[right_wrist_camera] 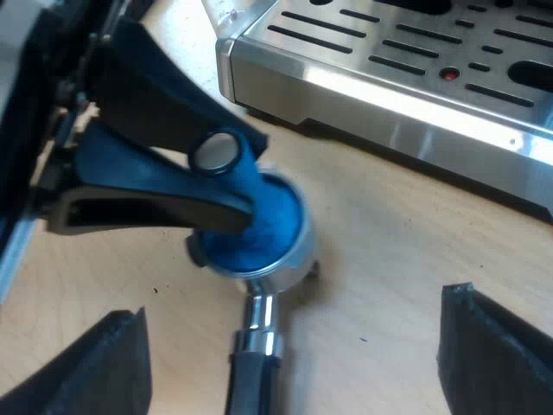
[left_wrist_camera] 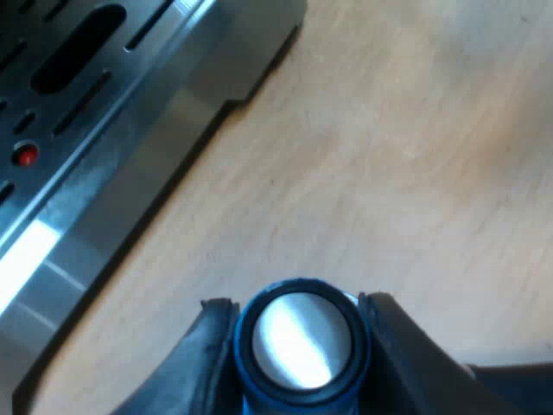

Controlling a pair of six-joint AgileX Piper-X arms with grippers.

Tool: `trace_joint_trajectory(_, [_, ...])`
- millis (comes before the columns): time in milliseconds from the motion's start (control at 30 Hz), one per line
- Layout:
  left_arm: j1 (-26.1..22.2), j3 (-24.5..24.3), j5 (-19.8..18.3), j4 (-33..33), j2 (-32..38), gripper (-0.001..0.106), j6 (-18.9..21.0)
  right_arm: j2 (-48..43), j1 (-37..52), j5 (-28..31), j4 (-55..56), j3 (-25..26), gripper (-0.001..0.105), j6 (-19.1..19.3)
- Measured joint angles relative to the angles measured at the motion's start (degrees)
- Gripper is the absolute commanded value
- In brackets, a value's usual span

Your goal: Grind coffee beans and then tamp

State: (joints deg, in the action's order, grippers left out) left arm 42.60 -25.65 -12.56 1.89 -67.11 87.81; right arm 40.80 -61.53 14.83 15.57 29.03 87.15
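Left jaws clamped on the blue tamper (left_wrist_camera: 298, 341), one finger either side of its silver-topped knob. Tamper foot sits in the basket of the metal holder (right_wrist_camera: 300, 258), which lies on the counter (left_wrist_camera: 389, 173) near the espresso machine's drip tray (right_wrist_camera: 389, 86). Right jaws wide open, gripping nothing. The holder is just ahead of them, its handle (right_wrist_camera: 255, 346) pointing into the gap between them.

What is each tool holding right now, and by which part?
Left tool grips the blue tamper by its upper stem, its base in the metal holder. Right tool is open, holding nothing.
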Motion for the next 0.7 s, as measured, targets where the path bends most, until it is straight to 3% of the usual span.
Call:
trace_joint_trajectory(500, [0.00, -2.79, 0.31, 2.33, 15.90, 0.001, 0.11, 0.00, 0.00, 0.00, 0.00, 0.00, 0.070, 0.00])
trace_joint_trajectory(700, [0.00, -2.89, 5.65, 5.42, 21.01, 0.001, 0.11, 0.00, 0.00, 0.00, -1.03, 0.00, 0.070, 0.00])
